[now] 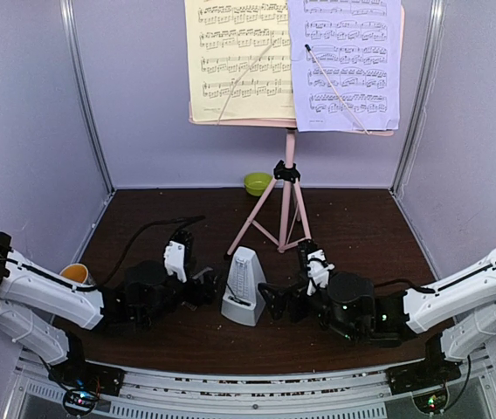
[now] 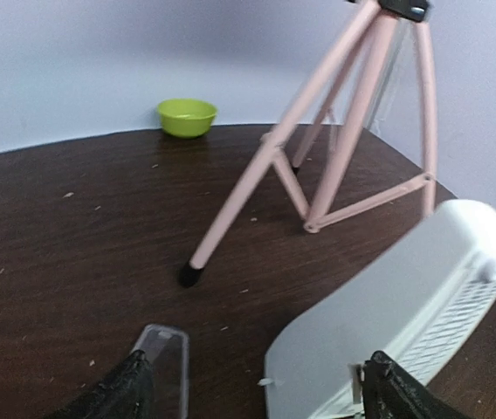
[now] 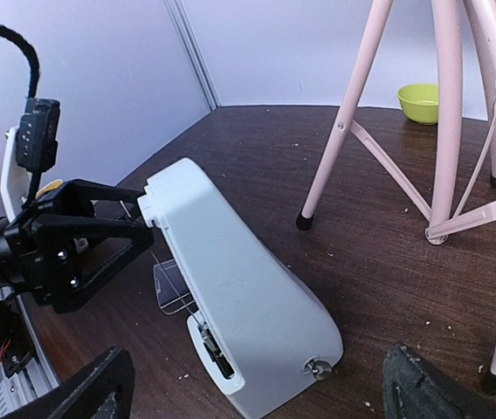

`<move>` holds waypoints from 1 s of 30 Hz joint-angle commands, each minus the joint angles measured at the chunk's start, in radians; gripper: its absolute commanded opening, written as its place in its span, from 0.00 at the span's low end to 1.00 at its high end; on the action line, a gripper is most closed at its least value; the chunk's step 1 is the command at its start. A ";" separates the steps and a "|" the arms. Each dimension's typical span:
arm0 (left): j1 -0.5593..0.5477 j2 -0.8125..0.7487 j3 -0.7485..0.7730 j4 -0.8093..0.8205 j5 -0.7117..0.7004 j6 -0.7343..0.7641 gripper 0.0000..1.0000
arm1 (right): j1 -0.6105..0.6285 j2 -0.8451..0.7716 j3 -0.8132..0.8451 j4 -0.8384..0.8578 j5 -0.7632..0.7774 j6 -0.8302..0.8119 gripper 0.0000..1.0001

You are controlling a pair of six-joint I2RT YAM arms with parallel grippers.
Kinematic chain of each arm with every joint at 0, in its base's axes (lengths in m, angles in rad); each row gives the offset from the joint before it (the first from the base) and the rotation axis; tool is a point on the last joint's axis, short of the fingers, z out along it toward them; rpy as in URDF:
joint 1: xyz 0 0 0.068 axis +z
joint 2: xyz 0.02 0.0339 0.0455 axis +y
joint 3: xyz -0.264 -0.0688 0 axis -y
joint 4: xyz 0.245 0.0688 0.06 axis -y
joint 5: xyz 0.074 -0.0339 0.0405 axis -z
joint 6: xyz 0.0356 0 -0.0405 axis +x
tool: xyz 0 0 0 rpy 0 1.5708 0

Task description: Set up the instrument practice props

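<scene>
The pink music stand (image 1: 289, 157) stands at the back, with the yellow sheet (image 1: 239, 61) and the lavender sheet (image 1: 348, 65) side by side on its desk. In front of its legs, the pale-grey metronome (image 1: 244, 297) stands upright on the table, its front uncovered. The clear cover (image 2: 165, 367) lies flat on the table beside it. My left gripper (image 1: 204, 286) is open just left of the metronome (image 2: 405, 305), one finger (image 2: 121, 393) next to the cover. My right gripper (image 1: 272, 301) is open on the right, its fingers wide on either side of the metronome (image 3: 248, 297) without touching it.
A lime-green bowl (image 1: 258, 183) sits at the back wall behind the stand's legs. An orange-lined white mug (image 1: 75, 272) sits at the left edge behind my left arm. The tripod feet (image 3: 304, 221) stand close behind the metronome. Walls enclose three sides.
</scene>
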 commanded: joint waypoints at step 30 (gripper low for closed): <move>0.770 -0.267 0.308 -0.806 0.522 -0.041 0.98 | -0.445 -0.483 -0.056 -0.308 -0.206 -0.037 1.00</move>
